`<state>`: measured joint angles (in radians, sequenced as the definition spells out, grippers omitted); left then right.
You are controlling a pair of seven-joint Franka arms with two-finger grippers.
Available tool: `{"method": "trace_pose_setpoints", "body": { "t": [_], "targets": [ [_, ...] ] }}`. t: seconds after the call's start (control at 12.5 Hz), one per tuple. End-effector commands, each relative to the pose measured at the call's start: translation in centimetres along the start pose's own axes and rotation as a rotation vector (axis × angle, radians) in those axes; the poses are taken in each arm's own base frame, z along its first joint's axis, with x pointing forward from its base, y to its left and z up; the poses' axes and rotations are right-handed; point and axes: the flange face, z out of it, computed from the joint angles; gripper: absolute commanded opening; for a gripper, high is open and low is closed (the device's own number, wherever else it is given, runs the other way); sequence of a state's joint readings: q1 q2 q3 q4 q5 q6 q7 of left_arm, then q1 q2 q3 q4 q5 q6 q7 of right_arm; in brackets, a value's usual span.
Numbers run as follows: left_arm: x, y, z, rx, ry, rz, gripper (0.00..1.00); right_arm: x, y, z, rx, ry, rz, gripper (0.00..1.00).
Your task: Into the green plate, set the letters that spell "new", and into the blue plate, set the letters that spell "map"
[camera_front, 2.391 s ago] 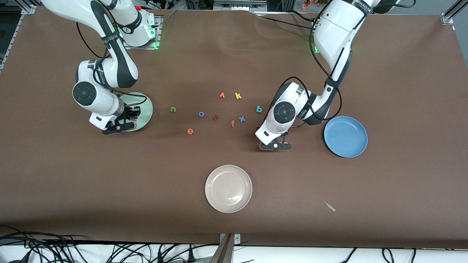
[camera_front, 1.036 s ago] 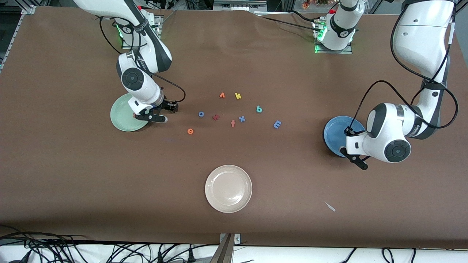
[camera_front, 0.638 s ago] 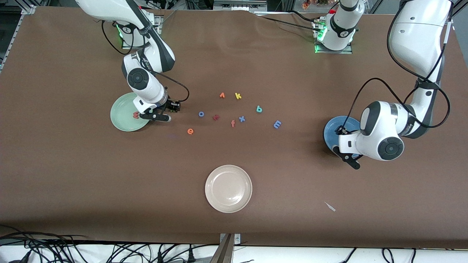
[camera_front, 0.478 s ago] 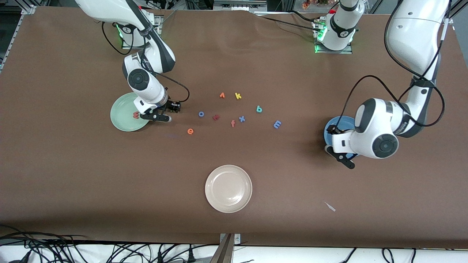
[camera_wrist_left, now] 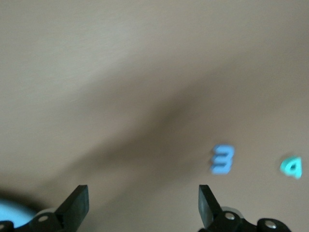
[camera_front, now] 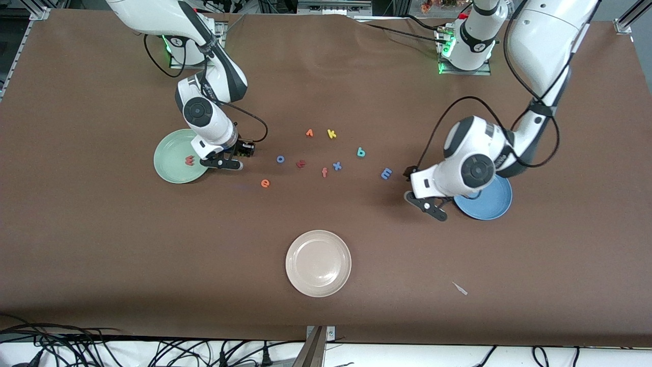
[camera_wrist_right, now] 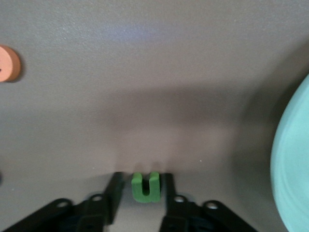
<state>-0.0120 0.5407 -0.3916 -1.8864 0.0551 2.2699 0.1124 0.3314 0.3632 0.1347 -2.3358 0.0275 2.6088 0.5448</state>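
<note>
My right gripper [camera_front: 222, 164] is down on the table beside the green plate [camera_front: 170, 171]. Its fingers stand close on either side of the green "n" [camera_wrist_right: 145, 187], with a thin strip of table showing on each side. The pinkish-red "w" [camera_front: 190, 161] lies in the green plate, and the orange "e" [camera_front: 265, 183] lies on the table. My left gripper [camera_front: 427, 206] hangs wide open and empty over bare table between the blue "m" [camera_front: 386, 174] and the blue plate [camera_front: 491, 206], which the left arm partly hides. The teal "a" [camera_front: 360, 152] lies farther from the camera than the "m".
Between the two plates lie an orange "v" [camera_front: 309, 133], a yellow "k" [camera_front: 331, 134], a blue "o" [camera_front: 280, 159], a dark red "t" [camera_front: 301, 163], an orange "f" [camera_front: 324, 173] and a blue "x" [camera_front: 336, 165]. A cream-white plate [camera_front: 318, 263] sits nearer the camera.
My left gripper opened over the blue plate and swung off it toward the "m". My right gripper shifted slightly away from the green plate, uncovering the "w", and its fingers are now closing around the "n".
</note>
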Motion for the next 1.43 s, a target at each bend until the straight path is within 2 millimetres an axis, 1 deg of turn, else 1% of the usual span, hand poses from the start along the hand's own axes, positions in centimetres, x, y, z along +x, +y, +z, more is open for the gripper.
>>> {"method": "trace_pose_setpoints", "body": {
  "t": [0.0, 0.08, 0.16, 0.24, 0.32, 0.4, 0.48, 0.56, 0.64, 0.72, 0.8, 0.88, 0.96, 1.04, 1.12, 1.2, 1.28, 1.36],
  "targets": [
    [-3.3, 4.0, 1.8, 0.015, 0.089, -0.045, 0.98, -0.2, -0.1, -0.8, 0.007, 0.010, -0.026, 0.08],
    [-3.6, 5.4, 2.4, 0.009, 0.095, -0.054, 0.98, 0.2, 0.2, -1.9, 0.002, 0.011, -0.061, 0.08],
    [-3.6, 7.7, 2.9, 0.022, 0.089, -0.051, 0.98, 1.0, 1.1, -3.8, -0.008, 0.010, -0.079, 0.08],
    [-3.6, 8.9, 3.4, 0.062, 0.086, -0.063, 0.98, 1.9, 2.5, -5.8, -0.027, -0.008, -0.103, 0.08],
    [-3.5, 9.1, 3.6, 0.115, 0.095, -0.060, 0.97, 2.7, 4.5, -7.5, -0.048, -0.045, -0.139, 0.08],
    [-3.5, 9.5, 4.4, 0.147, 0.097, -0.076, 0.97, 3.1, 6.9, -8.9, -0.057, -0.085, -0.171, 0.08],
    [-3.4, 10.8, 5.4, 0.168, 0.098, -0.075, 0.96, 3.2, 8.7, -9.6, -0.058, -0.104, -0.195, 0.09],
    [-2.8, 11.3, 5.8, 0.181, 0.107, -0.075, 0.95, 3.1, 10.3, -9.3, -0.058, -0.116, -0.211, 0.08],
    [-2.2, 11.1, 6.2, 0.179, 0.109, -0.083, 0.94, 3.2, 12.2, -8.4, -0.058, -0.126, -0.222, 0.09],
    [-1.9, 11.6, 6.7, 0.173, 0.107, -0.088, 0.94, 3.2, 14.3, -7.3, -0.055, -0.129, -0.238, 0.09],
    [-2.1, 12.1, 7.1, 0.174, 0.101, -0.082, 0.94, 2.8, 16.5, -5.4, -0.055, -0.121, -0.246, 0.09],
    [-2.0, 12.0, 7.6, 0.172, 0.094, -0.083, 0.93, 2.0, 17.6, -4.0, -0.053, -0.099, -0.264, 0.10],
    [-1.9, 11.9, 7.9, 0.177, 0.092, -0.071, 0.92, 1.1, 17.8, -3.0, -0.054, -0.102, -0.265, 0.16],
    [-1.9, 11.8, 8.2, 0.187, 0.091, -0.060, 0.90, 0.5, 18.1, -2.0, -0.056, -0.115, -0.260, 0.48],
    [-2.0, 11.6, 8.3, 0.193, 0.090, -0.056, 0.85, 0.5, 18.4, -1.9, -0.055, -0.107, -0.264, 0.81],
    [-2.0, 11.4, 8.3, 0.196, 0.088, -0.057, 0.80, 0.8, 18.5, -2.4, -0.052, -0.096, -0.260, 1.00],
    [-2.0, 11.4, 8.3, 0.197, 0.088, -0.055, 0.70, 1.0, 18.1, -3.2, -0.049, -0.089, -0.257, 1.00],
    [-2.0, 11.1, 8.4, 0.200, 0.084, -0.060, 0.51, 1.6, 17.5, -4.4, -0.046, -0.090, -0.264, 1.00]
  ]
}}
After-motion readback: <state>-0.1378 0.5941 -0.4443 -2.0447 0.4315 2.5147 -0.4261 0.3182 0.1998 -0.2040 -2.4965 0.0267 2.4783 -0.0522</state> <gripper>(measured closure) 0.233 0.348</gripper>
